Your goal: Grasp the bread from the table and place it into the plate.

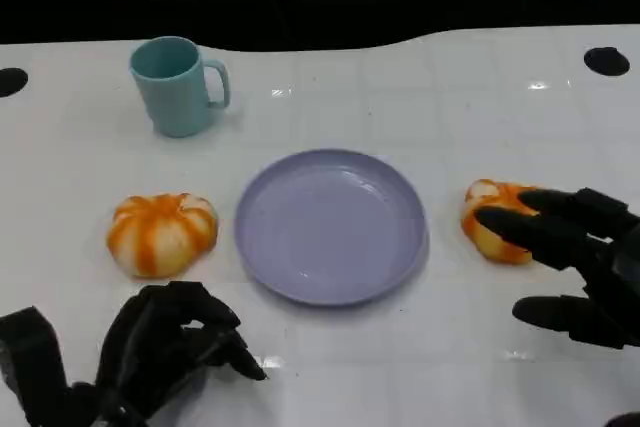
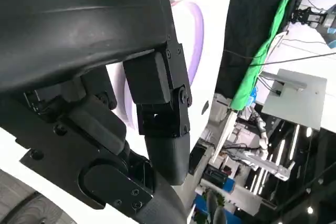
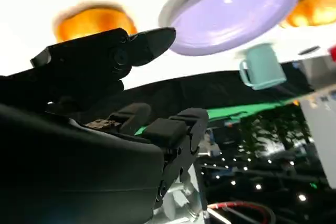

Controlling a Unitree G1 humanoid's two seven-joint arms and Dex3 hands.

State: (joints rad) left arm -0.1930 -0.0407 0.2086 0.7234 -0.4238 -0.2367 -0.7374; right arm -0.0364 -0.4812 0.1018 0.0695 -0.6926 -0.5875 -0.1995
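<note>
Two round, orange-and-white lobed bread rolls lie on the white table (image 1: 420, 87), one on each side of the round lavender plastic plate (image 1: 332, 225). The left bread roll (image 1: 162, 233) sits apart from the plate and just beyond the robot's left hand (image 1: 170, 347), whose black fingers are curled inward with nothing in them. The right bread roll (image 1: 495, 219) lies just past the plate's other rim, and the right hand (image 1: 580, 267) has its fingers spread wide around it: the upper fingers (image 1: 545, 232) reach over the roll's near side while the thumb hangs lower, with a gap between. From the head view it cannot be told whether the fingers actually touch the roll; nothing is held yet. A pale teal mug (image 1: 178, 85) stands well apart at the far left.

The roll looks light and probably soft or squashy, with a glossy, rounded crust that could slip under a hard pinch. The best hold seems to be across its widest part, fingers on one flank and thumb on the opposite one, closing gently. The plate's shallow rim should allow an easy release, since the roll rests near it
</note>
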